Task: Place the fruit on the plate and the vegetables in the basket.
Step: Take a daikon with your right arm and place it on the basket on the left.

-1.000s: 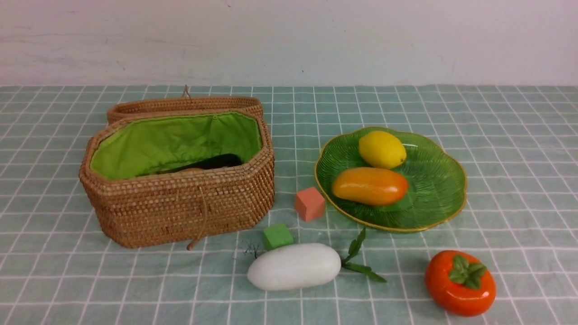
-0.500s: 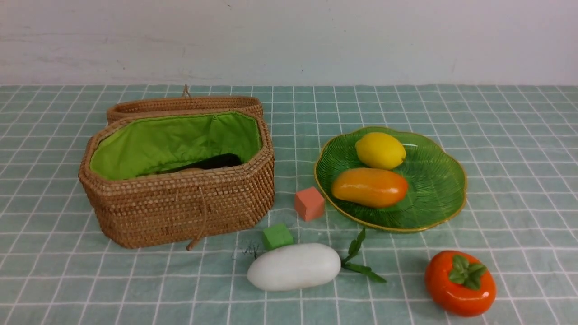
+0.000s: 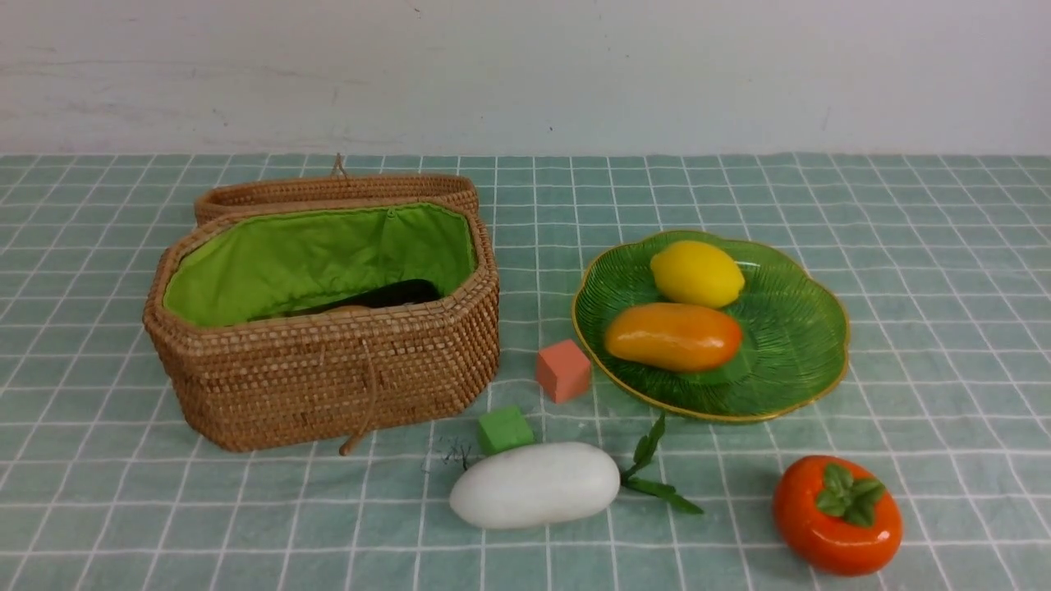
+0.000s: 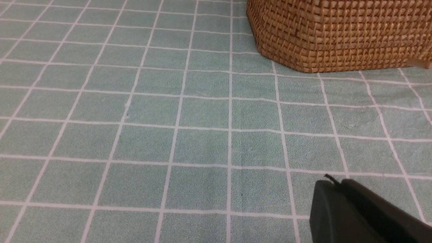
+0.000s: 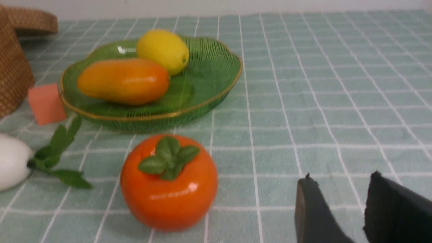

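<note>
Near R gripper [image 5: 341,176], persimmon [image 5: 168,184]: jaws narrow, empty; widen, grip across middle. L gripper [image 4: 334,185] jaws: nearly shut, empty.

Bright, even, diffuse light; soft shadows under the persimmon [image 3: 837,515] and radish [image 3: 534,484]; small glare spots on the persimmon; right wrist view slightly blurred.

L pincer [image 4: 334,185] & R pincer [image 5: 341,179]: matte blk wedge fingers.
</note>
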Tool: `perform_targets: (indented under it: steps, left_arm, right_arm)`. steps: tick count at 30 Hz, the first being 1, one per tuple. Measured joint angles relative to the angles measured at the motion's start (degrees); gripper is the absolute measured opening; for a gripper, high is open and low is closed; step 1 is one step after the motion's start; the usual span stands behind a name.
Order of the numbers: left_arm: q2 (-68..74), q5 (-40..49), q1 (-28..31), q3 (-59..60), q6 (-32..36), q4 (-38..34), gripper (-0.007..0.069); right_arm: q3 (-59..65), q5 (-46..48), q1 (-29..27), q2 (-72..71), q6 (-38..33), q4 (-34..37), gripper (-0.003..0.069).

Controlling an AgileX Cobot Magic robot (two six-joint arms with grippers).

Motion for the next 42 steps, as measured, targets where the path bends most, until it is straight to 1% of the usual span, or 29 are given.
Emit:
perform_targets:
  steps: [3, 8, 11, 12, 14, 17, 18, 20, 22, 26, 30, 33, 34, 36, 38, 40, 42]
  left_arm:
    - [0.0, 0.0, 0.0, 0.0, 0.0, 0.0, 0.002]
    - [0.0, 0.0, 0.0, 0.0, 0.0, 0.0, 0.0024]
    - [0.0, 0.0, 0.0, 0.0, 0.0, 0.0, 0.0028]
    - [0.0, 0.0, 0.0, 0.0, 0.0, 0.0, 0.0029]
    - [0.0, 0.0, 0.0, 0.0, 0.0, 0.0, 0.003]
    - [0.0, 0.0, 0.0, 0.0, 0.0, 0.0, 0.0034]
    - [0.0, 0.0, 0.0, 0.0, 0.0, 0.0, 0.0036]
    - [0.0, 0.0, 0.0, 0.0, 0.0, 0.0, 0.0038]
    - [0.0, 0.0, 0.0, 0.0, 0.0, 0.0, 0.0039]
    - [0.0, 0.0, 0.0, 0.0, 0.0, 0.0, 0.0044]
    - [0.0, 0.0, 0.0, 0.0, 0.0, 0.0, 0.005]
    - [0.0, 0.0, 0.0, 0.0, 0.0, 0.0, 0.0054]
    - [0.0, 0.0, 0.0, 0.0, 0.0, 0.0, 0.0054]
    - [0.0, 0.0, 0.0, 0.0, 0.0, 0.0, 0.0057]
    - [0.0, 0.0, 0.0, 0.0, 0.0, 0.0, 0.0059]
    - [0.0, 0.0, 0.0, 0.0, 0.0, 0.0, 0.0061]
    - [0.0, 0.0, 0.0, 0.0, 0.0, 0.0, 0.0066]
  right_arm:
    - [0.0, -5.51, 0.0, 0.0, 0.0, 0.05, 0.0242]
    - [0.0, -11.59, 0.0, 0.0, 0.0, 0.17, 0.0242]
    - [0.0, -14.53, 0.0, 0.0, 1.19, 0.7, 0.0242]
    - [0.0, -15.24, 0.0, 0.0, 2.15, 1.11, 0.0242]
    - [0.0, -17.48, 0.0, 0.0, 6.43, 2.29, 0.0242]
    - [0.0, -19.45, 0.0, 0.0, 9.11, 2.71, 0.0242]
    - [0.0, -21.23, 0.0, 0.0, 11.16, 2.86, 0.0242]
    - [-0.77, -21.66, 0.0, 0.0, 13.29, 3.05, 0.0242]
    - [-2.35, -20.64, 0.0, 0.0, 14.63, 3.05, 0.0242]
    - [-14.1, -14.89, 0.0, 3.78, 17.16, 2.61, 0.0242]
    - [-28.31, -5.15, 0.0, 14.54, 17.43, 1.52, 0.0242]
    - [-38.94, 5.94, 0.0, 24.67, 17.13, -0.24, 0.0242]
    - [-38.94, 6.72, 0.0, 25.36, 16.99, -0.24, 0.0242]
    - [-44.41, 14.88, 0.0, 34.07, 13.75, -1.78, 0.0242]
    - [-46.83, 18.26, 0.0, 40.34, 9.57, -2.33, 0.0242]
    - [-47.57, 18.77, 0.0, 42.81, 7.8, -1.62, 0.0242]
    - [-48.26, 18.84, 0.26, 48.08, 2.78, 2.32, 0.0242]
